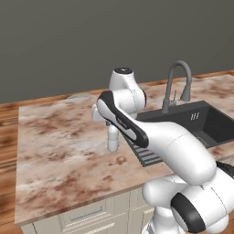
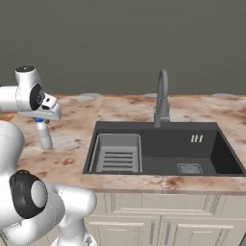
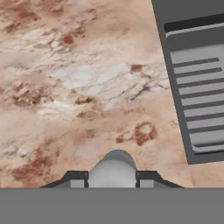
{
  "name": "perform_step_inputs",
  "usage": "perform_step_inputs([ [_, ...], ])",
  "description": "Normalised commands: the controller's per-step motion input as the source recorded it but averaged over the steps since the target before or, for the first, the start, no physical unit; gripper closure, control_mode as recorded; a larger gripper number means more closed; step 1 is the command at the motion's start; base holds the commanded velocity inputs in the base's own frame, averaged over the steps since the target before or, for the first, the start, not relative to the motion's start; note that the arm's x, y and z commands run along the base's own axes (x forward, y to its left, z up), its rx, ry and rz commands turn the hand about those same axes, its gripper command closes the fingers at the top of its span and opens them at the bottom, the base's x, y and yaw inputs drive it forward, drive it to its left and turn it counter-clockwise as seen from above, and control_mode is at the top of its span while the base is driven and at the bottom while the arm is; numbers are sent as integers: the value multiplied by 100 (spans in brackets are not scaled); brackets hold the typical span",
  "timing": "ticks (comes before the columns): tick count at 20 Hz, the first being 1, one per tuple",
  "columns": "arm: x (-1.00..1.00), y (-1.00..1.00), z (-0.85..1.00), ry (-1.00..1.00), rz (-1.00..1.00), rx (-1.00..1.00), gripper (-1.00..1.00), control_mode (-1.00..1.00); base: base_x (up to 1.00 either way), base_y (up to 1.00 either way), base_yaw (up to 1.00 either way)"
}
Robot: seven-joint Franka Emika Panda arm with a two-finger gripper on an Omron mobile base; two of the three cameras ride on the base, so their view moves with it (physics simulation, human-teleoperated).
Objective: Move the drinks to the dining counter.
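Left base view: the whitish bottle [image 1: 112, 139] stands upright on the dining counter [image 1: 59, 151], just left of the sink [image 1: 201, 123]; the arm's wrist covers its top, so cap and fingers are hidden.
Right base view: the gripper [image 2: 42, 120] sits directly over the bottle, blue cap just under the hand; long axis vertical, base seemingly resting on the marble.
Hand view: the fingers [image 3: 146, 178] are narrowed, clamped either side of the bottle's pale shoulder.
Hard to make out: whether the base truly touches the counter.
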Motion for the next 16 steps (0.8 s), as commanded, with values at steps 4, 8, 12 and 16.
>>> perform_step_inputs([
  [4,21,0,-17,0,0,0,100,-100,0,0,0],
  [8,20,0,-16,0,0,0,100,-100,0,0,0],
  [12,24,0,-18,0,0,0,100,-100,0,0,0],
  [16,23,0,-30,0,0,0,100,-100,0,0,0],
])
